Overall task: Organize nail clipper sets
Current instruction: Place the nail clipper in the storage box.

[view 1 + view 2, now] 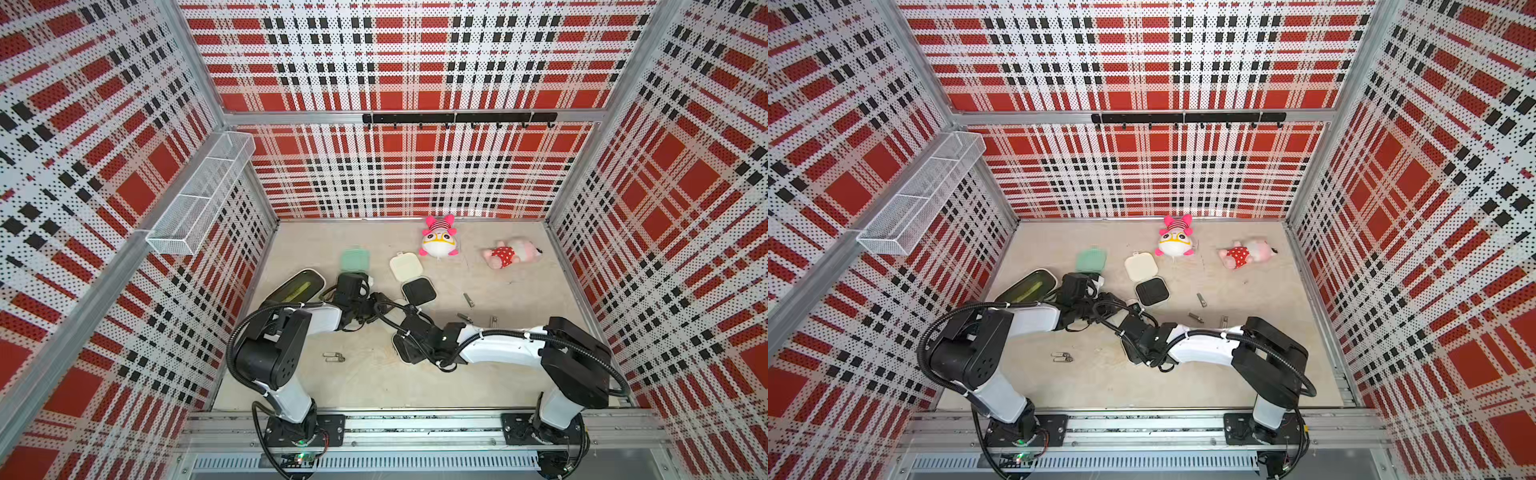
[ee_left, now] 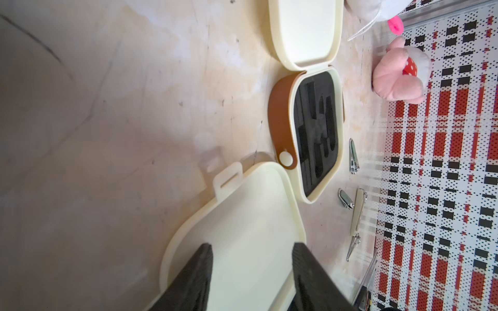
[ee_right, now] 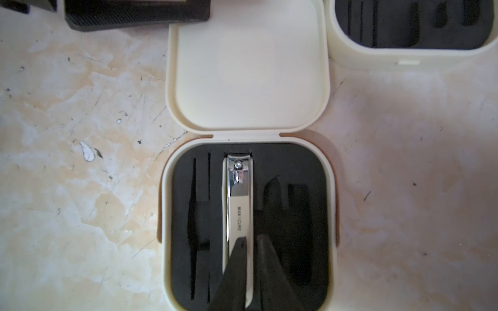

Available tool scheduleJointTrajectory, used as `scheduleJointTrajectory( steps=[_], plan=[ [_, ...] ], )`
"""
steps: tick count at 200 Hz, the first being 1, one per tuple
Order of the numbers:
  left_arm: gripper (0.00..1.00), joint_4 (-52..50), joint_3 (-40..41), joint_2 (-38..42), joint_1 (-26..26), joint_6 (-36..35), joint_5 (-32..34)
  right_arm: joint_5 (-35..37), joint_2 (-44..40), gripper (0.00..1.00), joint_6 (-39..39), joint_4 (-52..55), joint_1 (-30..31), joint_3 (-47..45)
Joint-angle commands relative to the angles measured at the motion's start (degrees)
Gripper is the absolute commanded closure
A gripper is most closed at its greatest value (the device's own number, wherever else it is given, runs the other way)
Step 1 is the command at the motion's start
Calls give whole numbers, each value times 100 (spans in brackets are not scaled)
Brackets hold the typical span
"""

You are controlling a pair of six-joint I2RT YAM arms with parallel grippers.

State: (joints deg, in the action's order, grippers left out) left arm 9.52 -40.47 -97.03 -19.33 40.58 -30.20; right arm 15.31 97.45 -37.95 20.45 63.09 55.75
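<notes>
A cream nail clipper case lies open under both grippers, its lid [image 3: 248, 67] flat on the table. A silver clipper [image 3: 238, 188] sits in a slot of its black insert [image 3: 293, 167]. My right gripper [image 3: 252, 237] is shut, its tips just over the clipper's near end. My left gripper [image 2: 252, 245] stands open with its fingertips over that lid [image 2: 242, 210]. A second cream case [image 1: 419, 291] lies open beside them, its insert bare. The mint green case [image 1: 355, 259] lies behind my left wrist. Several loose clippers [image 1: 468, 300] lie on the table, right of the cases.
A cream bin with a dark green inside [image 1: 297, 286] stands by the left wall. Two pink plush toys [image 1: 438, 241] [image 1: 513, 251] lie at the back. A pair of small clippers [image 1: 333, 357] lies near the left arm's base. A wire basket [image 1: 203, 195] hangs on the left wall.
</notes>
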Motion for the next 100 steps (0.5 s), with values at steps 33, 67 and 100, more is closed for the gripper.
scheduleJointTrajectory(
  steps=[33,67,100],
  plan=[
    [47,-110,-128,4,-26,-76,-30,-140,-191,88,-171,-164,2,-202],
    [47,-117,-137,6,-26,-78,-36,-184,-147,88,-251,-240,4,-362],
    [47,-117,-146,12,-27,-70,-65,-265,-73,88,-355,-335,15,-524]
  ],
)
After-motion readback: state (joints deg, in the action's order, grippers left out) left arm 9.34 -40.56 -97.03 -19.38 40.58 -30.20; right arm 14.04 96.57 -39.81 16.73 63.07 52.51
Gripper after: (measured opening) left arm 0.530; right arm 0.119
